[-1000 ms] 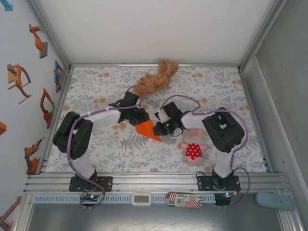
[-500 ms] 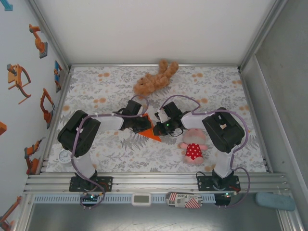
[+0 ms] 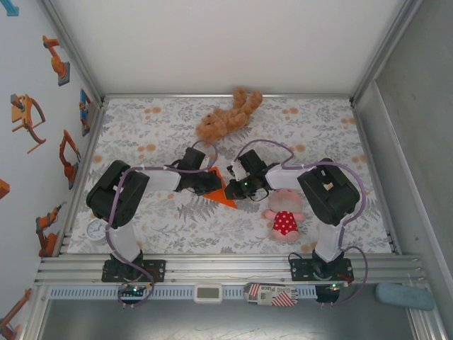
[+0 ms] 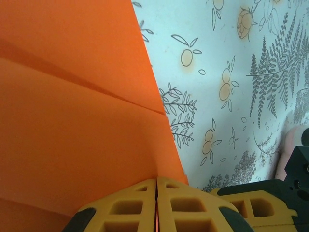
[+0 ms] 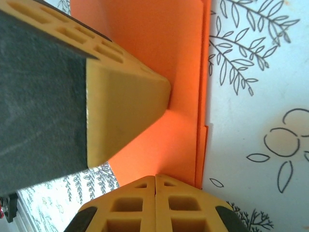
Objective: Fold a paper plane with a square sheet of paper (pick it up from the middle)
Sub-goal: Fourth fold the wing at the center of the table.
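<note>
Flowered cloth (image 3: pixel 141 127) covers the table. From above, a folded orange paper (image 3: pixel 225 200) lies at its middle, with the left claw (image 3: pixel 212 185) and right claw (image 3: pixel 233 187) meeting over it. A brown bear (image 3: pixel 228 117) lies farther back and a doll (image 3: pixel 284 219) sits near right.

From the left wrist, the left claw (image 4: pixel 157 180) is closed at the paper's (image 4: pixel 72 121) right edge, perhaps pinching it.

From the right wrist, the right claw (image 5: pixel 155 177) is closed at the paper's (image 5: pixel 183 63) edge, beside the left claw's finger (image 5: pixel 128 106) resting on the sheet.
</note>
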Controlling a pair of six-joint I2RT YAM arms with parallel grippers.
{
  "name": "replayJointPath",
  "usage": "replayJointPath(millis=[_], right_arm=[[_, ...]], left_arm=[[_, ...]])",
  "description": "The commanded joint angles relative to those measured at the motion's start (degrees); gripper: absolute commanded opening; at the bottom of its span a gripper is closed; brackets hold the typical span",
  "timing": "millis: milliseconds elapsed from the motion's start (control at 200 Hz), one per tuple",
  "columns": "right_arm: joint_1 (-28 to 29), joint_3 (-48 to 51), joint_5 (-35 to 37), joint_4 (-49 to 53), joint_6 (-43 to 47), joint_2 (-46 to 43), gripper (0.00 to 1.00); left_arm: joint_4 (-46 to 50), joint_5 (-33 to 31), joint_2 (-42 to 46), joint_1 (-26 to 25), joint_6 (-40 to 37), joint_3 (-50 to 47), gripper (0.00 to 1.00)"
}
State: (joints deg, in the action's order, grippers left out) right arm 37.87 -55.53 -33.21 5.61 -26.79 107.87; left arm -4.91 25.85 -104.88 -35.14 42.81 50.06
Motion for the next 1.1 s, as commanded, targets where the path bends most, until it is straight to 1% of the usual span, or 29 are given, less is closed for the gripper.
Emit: replayJointPath(millis=[0,110,205,421,521,646,766,866,1002,1092], right_arm=[[-0.25,2.79,12.13,13.0,1.69,3.43,0.0],[-0.25,2.79,13.82,14.95,1.9,4.01,0.0],[-0.34,3.03,15.34,16.0,2.04,3.6,0.0],[-0.34,3.23,15.62,16.02,1.8,2.48,0.0],[-0.42,3.52,16.06,15.35,1.5,1.51,0.0],[-0.47,3.49,15.65,14.04,0.71,0.81,0.0],[-0.34,3.19,13.22,10.76,-1.23,-0.15,0.0],[-0.17,2.56,11.23,7.25,-5.5,-0.73,0.0],[1.08,2.42,9.69,0.73,-14.48,-1.59,0.0],[1.67,2.91,9.08,-4.62,-19.64,-2.9,0.0]], left_arm=[[0.53,-2.25,-2.13,4.01,-4.37,-1.46,0.11],[0.06,-0.42,-2.72,7.06,-6.41,-0.91,0.13],[1.63,-0.4,-3.35,9.69,-8.03,0.32,0.13],[4.43,-0.31,-3.86,15.74,-10.51,2.8,0.14],[7.23,-1.55,-4.08,18.41,-11.55,4.13,0.14],[8.16,-1.59,-4.37,21.59,-11.3,4.92,0.14],[8.86,-1.41,-3.15,22.57,-10.47,5.98,0.15],[9.12,-1.95,0.51,22.5,-8.12,6.17,0.16],[8.18,-4.04,6.95,22.12,-3.18,3.14,0.23],[5.17,-4.88,11.52,20.73,0.6,-1.09,0.31]])
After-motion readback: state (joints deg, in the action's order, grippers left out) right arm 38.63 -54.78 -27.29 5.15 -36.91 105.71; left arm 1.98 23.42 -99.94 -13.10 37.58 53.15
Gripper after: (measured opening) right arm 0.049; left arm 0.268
